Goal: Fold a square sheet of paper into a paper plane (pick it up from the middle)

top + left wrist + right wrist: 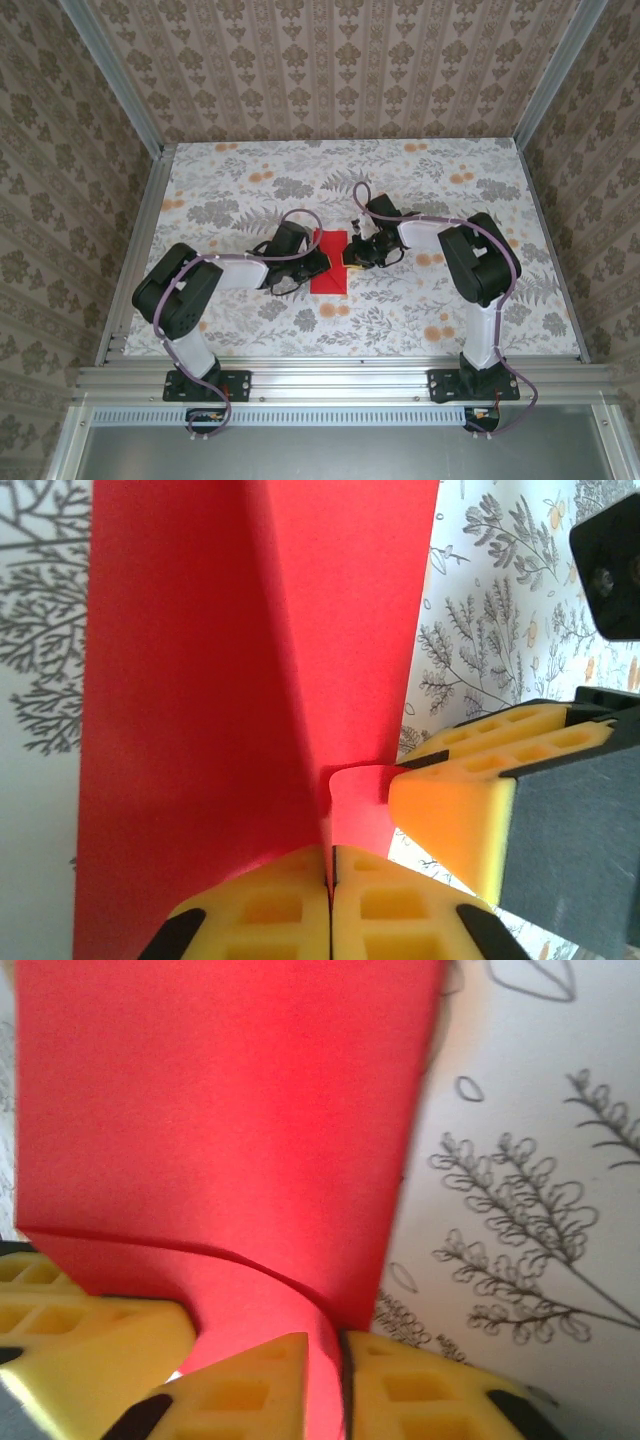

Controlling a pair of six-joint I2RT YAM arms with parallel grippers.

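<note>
1. On the middle of the flower-patterned table (250, 190), between the two arms, the square sheet of paper (331, 276) is lying, bright red. From the top camera it is showing as a tall narrow shape rather than a full square.
2. I am watching the left gripper (331, 868) through its wrist camera. Its yellow fingers (270, 910) are pressing together with no gap, and a curled lip of the red paper is sitting pinched in the seam between them.
3. From that pinch a raised ridge is running up the sheet away from the fingers, and the side to the left of it is lying in shadow.
4. I am seeing the right gripper (341, 1355) in its own wrist camera starting to open, with a curved fold of the sheet's near edge lying between its fingers.
5. Through the left wrist camera, one yellow finger of the right gripper is touching the curled lip, just beside the left gripper's fingers.
6. From the top camera, the left gripper is sitting at the sheet's left edge and the right gripper at its right edge, both about midway along its length. The sheet is stretching away from them across the table.
</note>
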